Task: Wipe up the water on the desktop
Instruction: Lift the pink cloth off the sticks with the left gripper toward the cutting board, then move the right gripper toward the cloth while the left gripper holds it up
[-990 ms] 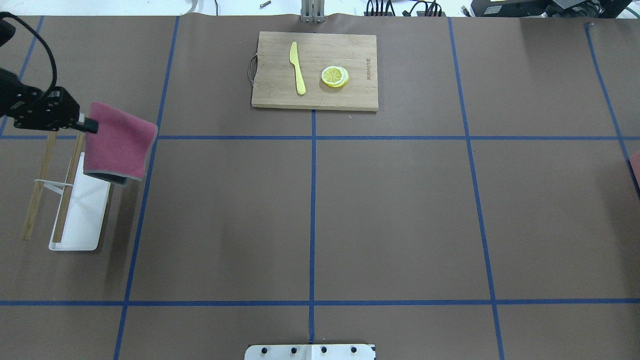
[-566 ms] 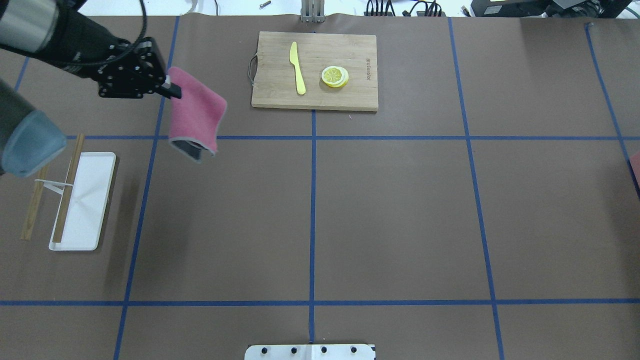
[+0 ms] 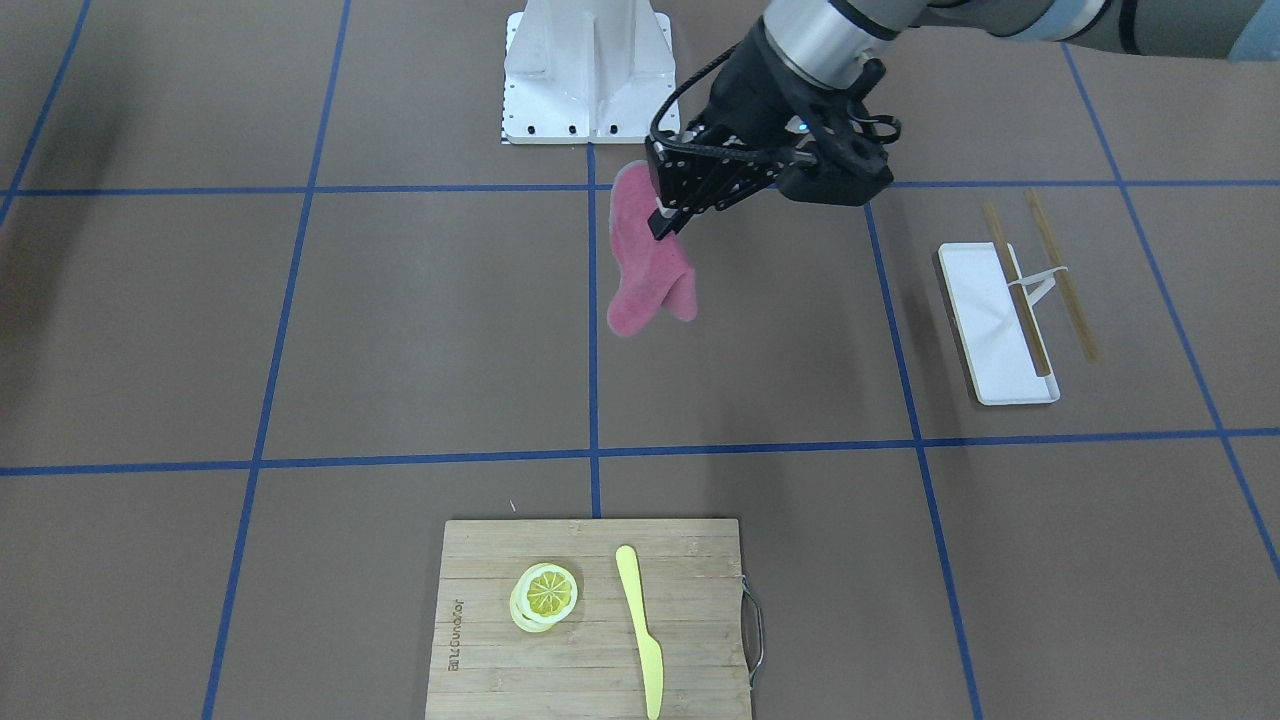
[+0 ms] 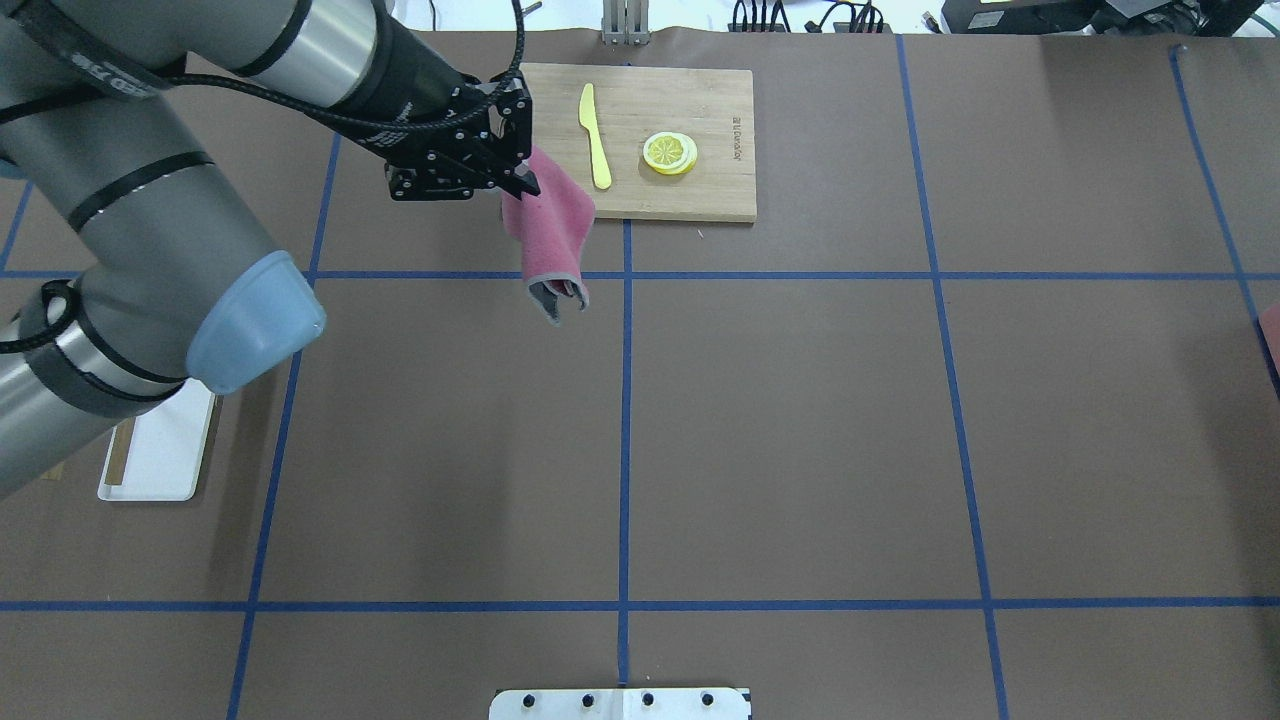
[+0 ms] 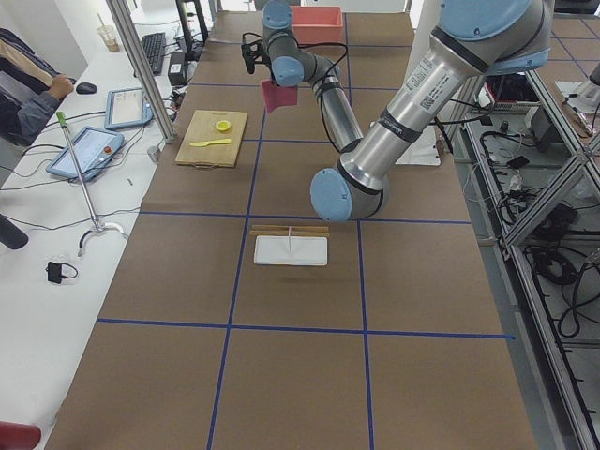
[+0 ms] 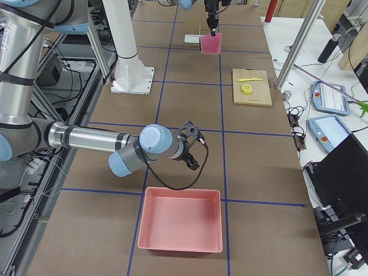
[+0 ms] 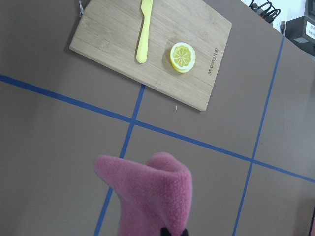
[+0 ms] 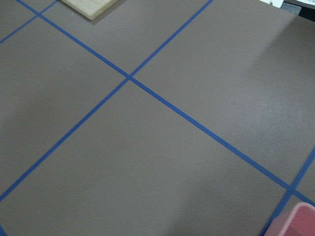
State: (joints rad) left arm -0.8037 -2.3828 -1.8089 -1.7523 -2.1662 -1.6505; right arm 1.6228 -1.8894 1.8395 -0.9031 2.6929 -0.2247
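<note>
Overhead exterior shows the left gripper (image 4: 522,186) with its fingers pinched on the top edge of a pink cloth (image 4: 553,235). The cloth hangs folded over the desktop (image 4: 800,420), just in front of the near left corner of the bamboo board (image 4: 700,195). A yellow knife (image 4: 596,135) and lemon slices (image 4: 669,153) lie on that board. The arm hides most of the white tray (image 4: 160,470).

Exterior front-facing gives the tray whole, with two chopsticks (image 3: 1060,275), one lying on it and one beside it, and the cloth drooping beside the centre tape line.

Exterior left shows the cloth far up the table and a pink bin (image 5: 316,23) beyond it.

Exterior right alone shows the right gripper (image 6: 195,158), high over the desktop near the bin. Its fingers are wide open.

Left wrist-mounted looks down past the cloth's bunched top to the board, with dark fingertips (image 7: 172,231) at the bottom edge.

Right wrist-mounted shows only taped brown surface, a board corner and a bin corner.
</note>
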